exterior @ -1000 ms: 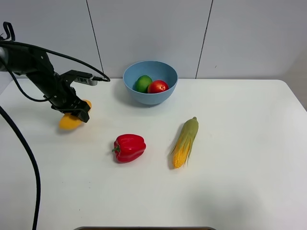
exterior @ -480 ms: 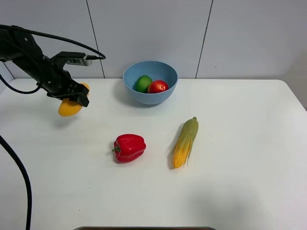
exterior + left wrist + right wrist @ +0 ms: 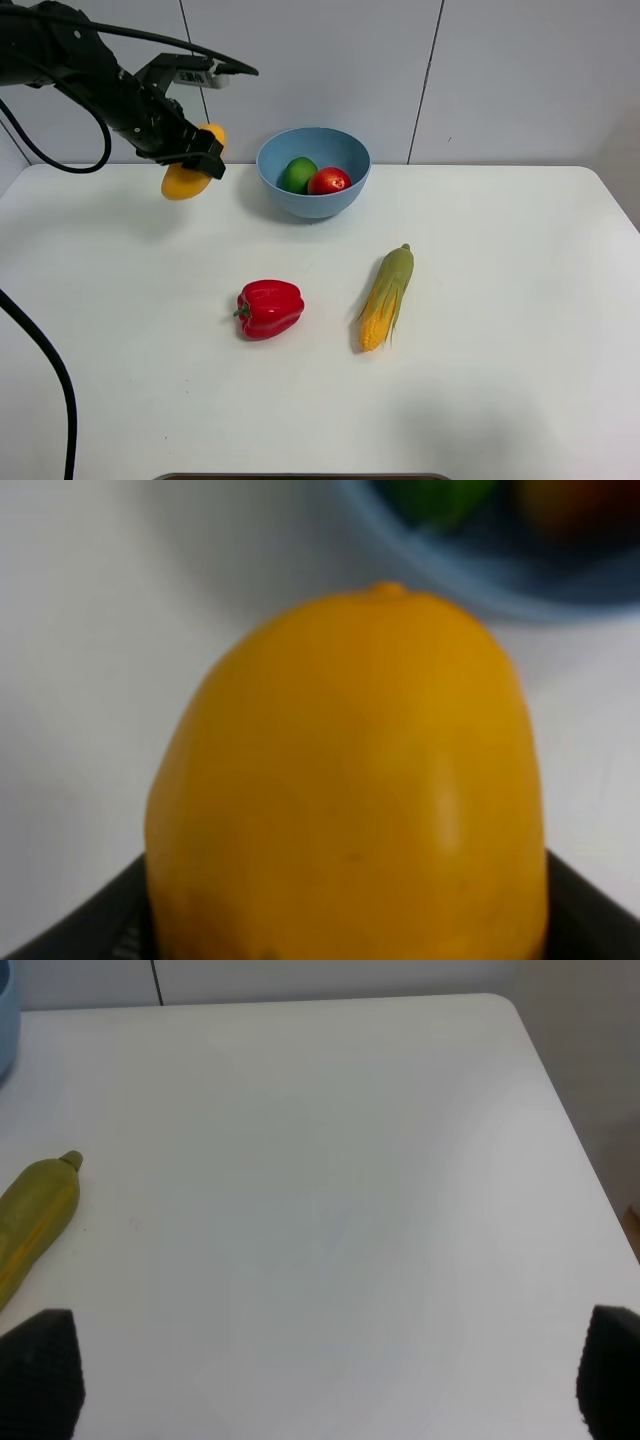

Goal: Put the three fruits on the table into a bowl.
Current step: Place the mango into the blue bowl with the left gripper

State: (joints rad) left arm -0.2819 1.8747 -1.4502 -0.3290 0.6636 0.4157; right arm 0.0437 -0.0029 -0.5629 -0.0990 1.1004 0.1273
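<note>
My left gripper (image 3: pixel 197 158) is closed around the one mango (image 3: pixel 189 176), holding it in the air above the table (image 3: pixel 520 300), just to the left of the bowl (image 3: pixel 313 170) and clear of its rim. From my left wrist, the mango (image 3: pixel 350 780) fills most of the picture, with the dark fingers (image 3: pixel 80 920) showing at either side of it and the bowl's blue edge (image 3: pixel 470 580) beyond. My right gripper (image 3: pixel 320 1380) is spread wide over bare tabletop, holding nothing; only its two dark fingertips (image 3: pixel 40 1370) show.

Counted: one bowl with two fruits inside, one green fruit (image 3: pixel 297 174) and one red fruit (image 3: pixel 329 181), side by side. On the table lie one red pepper (image 3: pixel 268 308) and one corn cob (image 3: pixel 387 295), set apart from each other.
</note>
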